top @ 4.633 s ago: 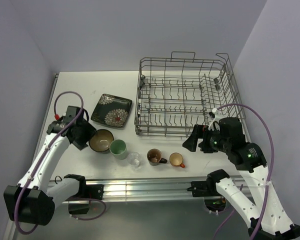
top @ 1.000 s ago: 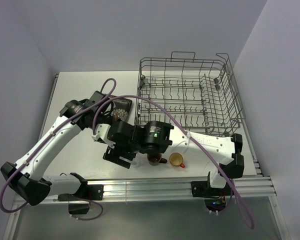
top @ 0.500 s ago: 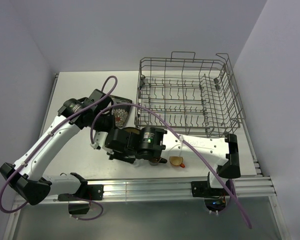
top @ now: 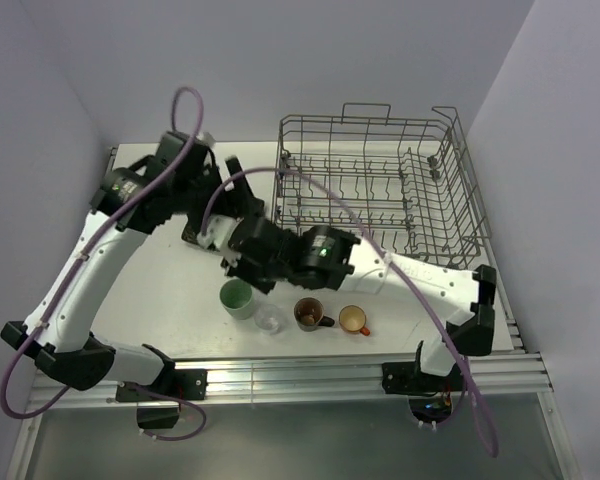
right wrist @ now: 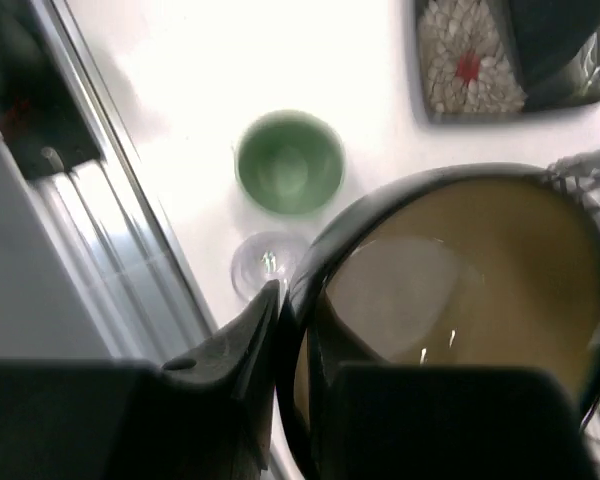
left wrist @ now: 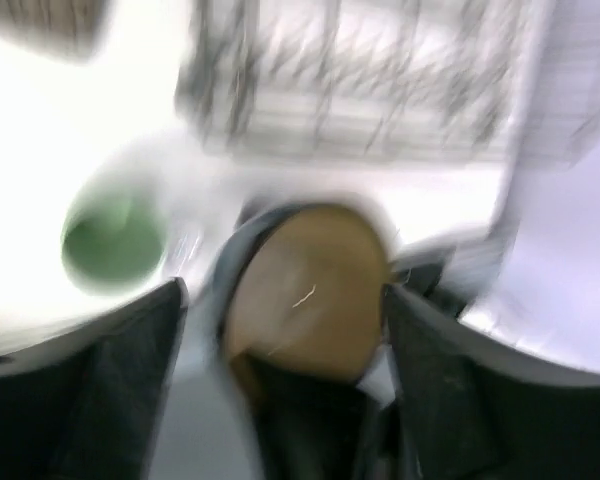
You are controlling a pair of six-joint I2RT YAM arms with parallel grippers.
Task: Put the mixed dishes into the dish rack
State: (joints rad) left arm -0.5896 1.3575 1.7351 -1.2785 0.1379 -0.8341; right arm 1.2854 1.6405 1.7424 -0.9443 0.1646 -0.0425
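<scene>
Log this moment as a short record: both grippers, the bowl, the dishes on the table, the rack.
bowl: held above the table, tan inside showing
right gripper: jaws shut on the bowl's rim
left gripper: jaws wide open, holding nothing
on the table: green cup, clear glass, brown mug, orange mug, flowered plate
dish rack: no dish visible inside
</scene>
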